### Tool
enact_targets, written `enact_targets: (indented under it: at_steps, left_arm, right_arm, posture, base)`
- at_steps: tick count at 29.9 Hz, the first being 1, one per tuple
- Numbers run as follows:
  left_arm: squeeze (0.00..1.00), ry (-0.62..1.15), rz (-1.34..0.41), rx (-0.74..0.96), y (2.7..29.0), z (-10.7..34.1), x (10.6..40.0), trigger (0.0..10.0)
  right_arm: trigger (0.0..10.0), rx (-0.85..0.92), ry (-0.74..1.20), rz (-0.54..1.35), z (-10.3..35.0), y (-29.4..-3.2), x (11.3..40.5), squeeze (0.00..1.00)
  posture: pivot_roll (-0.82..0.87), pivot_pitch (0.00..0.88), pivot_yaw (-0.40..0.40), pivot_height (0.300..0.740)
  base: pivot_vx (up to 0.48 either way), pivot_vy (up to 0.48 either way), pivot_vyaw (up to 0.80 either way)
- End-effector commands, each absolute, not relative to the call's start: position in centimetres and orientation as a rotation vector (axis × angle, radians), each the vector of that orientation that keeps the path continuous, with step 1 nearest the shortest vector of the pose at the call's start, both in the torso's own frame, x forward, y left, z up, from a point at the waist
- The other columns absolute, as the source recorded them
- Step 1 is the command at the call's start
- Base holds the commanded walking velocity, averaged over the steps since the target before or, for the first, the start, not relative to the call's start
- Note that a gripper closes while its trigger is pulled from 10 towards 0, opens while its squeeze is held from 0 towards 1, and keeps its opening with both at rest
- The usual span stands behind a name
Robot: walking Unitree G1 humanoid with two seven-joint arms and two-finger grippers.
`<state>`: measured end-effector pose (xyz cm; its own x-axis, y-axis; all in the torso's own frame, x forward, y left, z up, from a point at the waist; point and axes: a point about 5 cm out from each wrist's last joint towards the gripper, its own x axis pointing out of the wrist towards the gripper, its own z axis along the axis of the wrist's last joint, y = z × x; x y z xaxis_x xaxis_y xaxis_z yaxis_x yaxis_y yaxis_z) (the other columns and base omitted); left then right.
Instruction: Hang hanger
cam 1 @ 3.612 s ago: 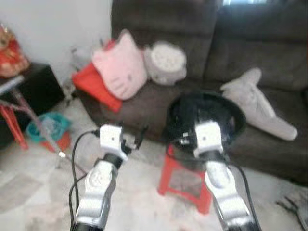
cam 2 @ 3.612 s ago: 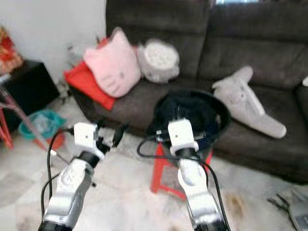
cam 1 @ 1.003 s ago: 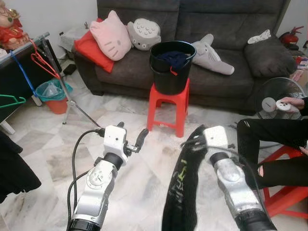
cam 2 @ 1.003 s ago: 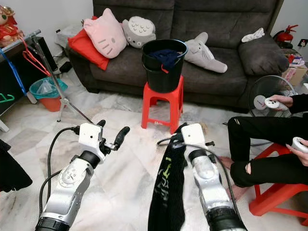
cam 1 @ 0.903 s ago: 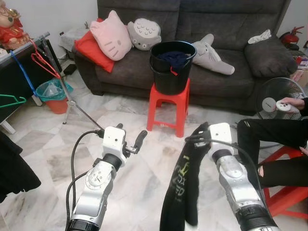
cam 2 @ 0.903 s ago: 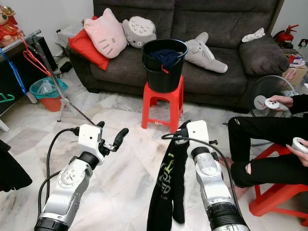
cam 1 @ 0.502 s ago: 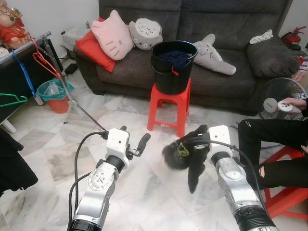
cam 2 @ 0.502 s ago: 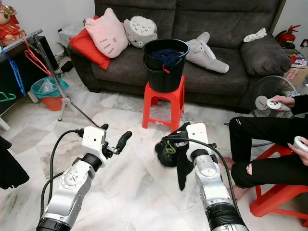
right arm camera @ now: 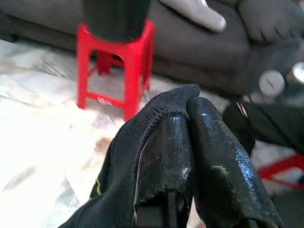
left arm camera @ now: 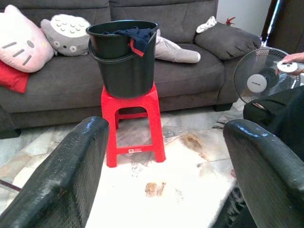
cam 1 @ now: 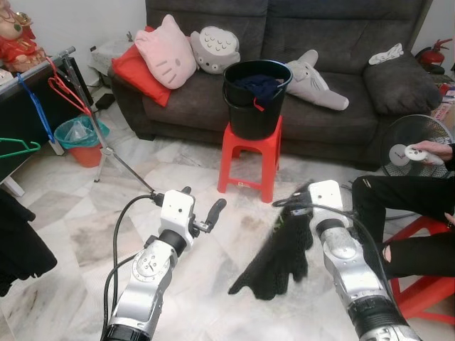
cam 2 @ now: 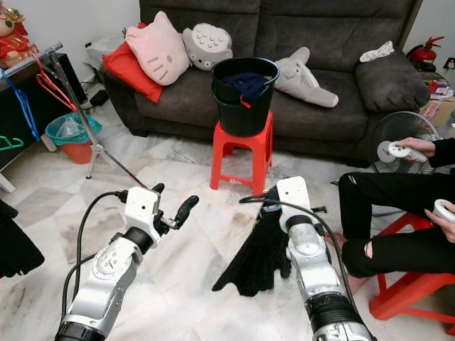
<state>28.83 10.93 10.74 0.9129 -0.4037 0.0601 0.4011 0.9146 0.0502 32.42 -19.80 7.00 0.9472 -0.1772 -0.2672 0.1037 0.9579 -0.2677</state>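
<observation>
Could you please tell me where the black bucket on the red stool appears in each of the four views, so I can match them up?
Left eye view: black bucket, upper centre, before the sofa.
Right eye view: upper centre.
Left wrist view: upper left of centre, between the open jaws.
Right wrist view: its base at the top edge.
Shared landmark: the red stool under it.

Bare marble floor (cam 1: 85, 234) is lying open ahead of both arms toward 12 o'clock. A red stool (cam 1: 247, 160) carrying a black bucket (cam 1: 254, 96) is standing at 12 o'clock, the sofa (cam 1: 334, 78) behind it. A seated person's legs (cam 1: 405, 213) are crowding 3 o'clock; a rack leg (cam 1: 117, 160) is slanting across 10 o'clock.
</observation>
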Motion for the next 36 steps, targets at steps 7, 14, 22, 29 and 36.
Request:
enact_targets:
  at_steps: [7,14,22,29,36]
  left_arm:
    - [0.0,-0.046,-0.429,0.058,10.6,10.4,28.9,10.0]
    - [0.0,-0.038,-0.409,0.054,10.9,10.3,28.9,10.0]
    - [0.0,-0.03,-0.365,0.057,11.4,10.2,29.0,10.0]
    - [0.0,-0.034,-0.334,0.058,11.8,10.3,29.2,10.0]
    - [0.0,-0.036,-0.334,0.054,11.6,10.3,29.3,10.0]
  right_arm:
    - [10.0,-0.298,0.351,-0.048,7.0,-20.0,32.8,0.0]
    - [10.0,-0.284,0.352,-0.034,7.4,-20.4,33.0,0.0]
    - [10.0,-0.252,0.305,0.013,7.7,-19.1,33.1,0.0]
    - [10.0,-0.218,0.299,0.017,7.4,-18.3,33.0,0.0]
    - [10.0,-0.217,0.29,-0.004,7.5,-18.9,33.0,0.0]
  posture:
    - [-0.07,0.0,0.027,0.74]
    - [-0.07,0.0,0.022,0.74]
    - [-0.06,0.0,0.021,0.74]
    - [-0.06,0.0,0.022,0.74]
    - [-0.06,0.0,0.023,0.74]
  base:
    - [0.0,0.0,0.0]
    - [0.0,0.0,0.0]
    - [0.0,0.0,0.0]
    - [0.234,0.0,0.0]
    - [0.328,0.0,0.0]
